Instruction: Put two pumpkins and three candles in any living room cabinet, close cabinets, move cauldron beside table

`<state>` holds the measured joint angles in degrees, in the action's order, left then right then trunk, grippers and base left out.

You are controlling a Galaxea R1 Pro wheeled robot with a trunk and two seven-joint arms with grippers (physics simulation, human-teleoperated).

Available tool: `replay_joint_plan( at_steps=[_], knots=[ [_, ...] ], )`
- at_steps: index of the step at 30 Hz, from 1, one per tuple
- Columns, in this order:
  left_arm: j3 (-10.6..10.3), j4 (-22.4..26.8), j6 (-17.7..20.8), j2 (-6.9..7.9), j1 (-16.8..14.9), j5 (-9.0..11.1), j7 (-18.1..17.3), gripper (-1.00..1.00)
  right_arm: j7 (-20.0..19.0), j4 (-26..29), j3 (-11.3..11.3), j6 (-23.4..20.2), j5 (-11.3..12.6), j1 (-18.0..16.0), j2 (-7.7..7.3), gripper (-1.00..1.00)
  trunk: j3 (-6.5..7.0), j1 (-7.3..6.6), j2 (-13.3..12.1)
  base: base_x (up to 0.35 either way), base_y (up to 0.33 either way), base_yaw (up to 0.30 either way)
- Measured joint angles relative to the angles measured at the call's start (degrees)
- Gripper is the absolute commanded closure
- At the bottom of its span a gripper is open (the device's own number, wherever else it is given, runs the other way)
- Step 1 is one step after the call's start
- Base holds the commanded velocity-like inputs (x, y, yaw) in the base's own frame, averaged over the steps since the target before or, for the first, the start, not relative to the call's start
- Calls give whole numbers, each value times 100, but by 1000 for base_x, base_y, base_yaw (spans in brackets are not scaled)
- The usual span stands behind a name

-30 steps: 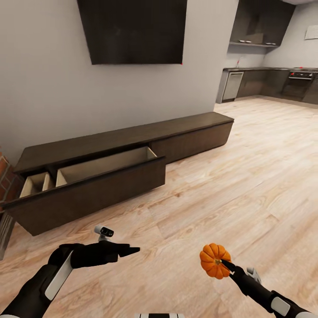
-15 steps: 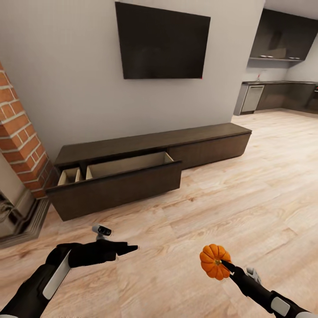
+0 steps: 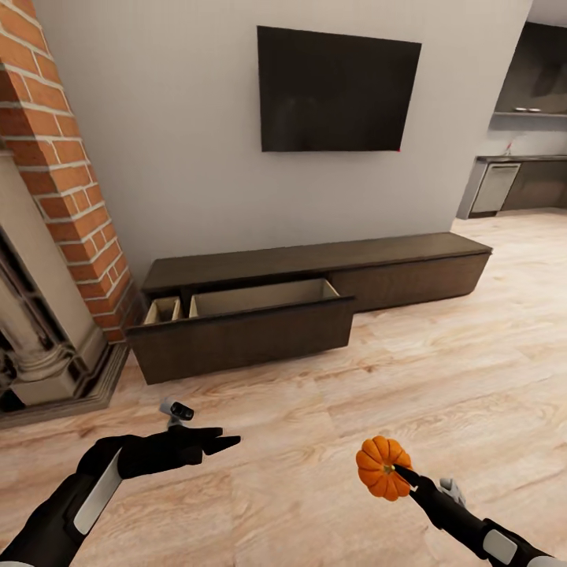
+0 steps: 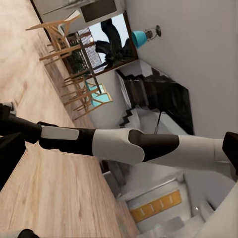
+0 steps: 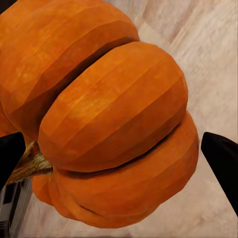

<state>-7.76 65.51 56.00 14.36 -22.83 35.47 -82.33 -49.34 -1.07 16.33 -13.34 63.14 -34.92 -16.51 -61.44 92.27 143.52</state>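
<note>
A bright orange ribbed pumpkin (image 3: 383, 466) hangs low over the wood floor at the lower right, and my right gripper (image 3: 391, 468) is shut on it. In the right wrist view the pumpkin (image 5: 111, 124) sits between both dark fingertips (image 5: 220, 156). My left gripper (image 3: 224, 442) is open and holds nothing, level with the pumpkin at the lower left. Ahead, the long dark brown cabinet (image 3: 315, 256) stands against the wall. Its wide left drawer (image 3: 260, 299) is pulled out, and the pale inside looks bare. Candles and cauldron are out of view.
A brick fireplace (image 3: 63, 157) with a stone hearth (image 3: 47, 378) stands left of the cabinet. A black TV (image 3: 339, 90) hangs on the wall above it. The grey kitchen (image 3: 520, 177) opens at far right. Wood floor (image 3: 441, 370) lies between me and the cabinet.
The whole view has swung left: the cabinet now sits further right and further off, and the fireplace has come into view. Both arms hold their pose, pumpkin still gripped.
</note>
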Motion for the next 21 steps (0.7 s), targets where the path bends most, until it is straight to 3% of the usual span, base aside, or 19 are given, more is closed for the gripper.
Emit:
replay_joint_plan(
  at_steps=[15,21],
  knots=[
    [-6,0,0,-1,-2,0,0,-100,2,0,14,7,-10,0,1,100,364,-39,-20,0,0,265],
    [-5,0,0,-7,-3,-1,0,-100,4,-1,17,7,-9,1,1,100,377,-39,-20,0,0,265]
  ],
)
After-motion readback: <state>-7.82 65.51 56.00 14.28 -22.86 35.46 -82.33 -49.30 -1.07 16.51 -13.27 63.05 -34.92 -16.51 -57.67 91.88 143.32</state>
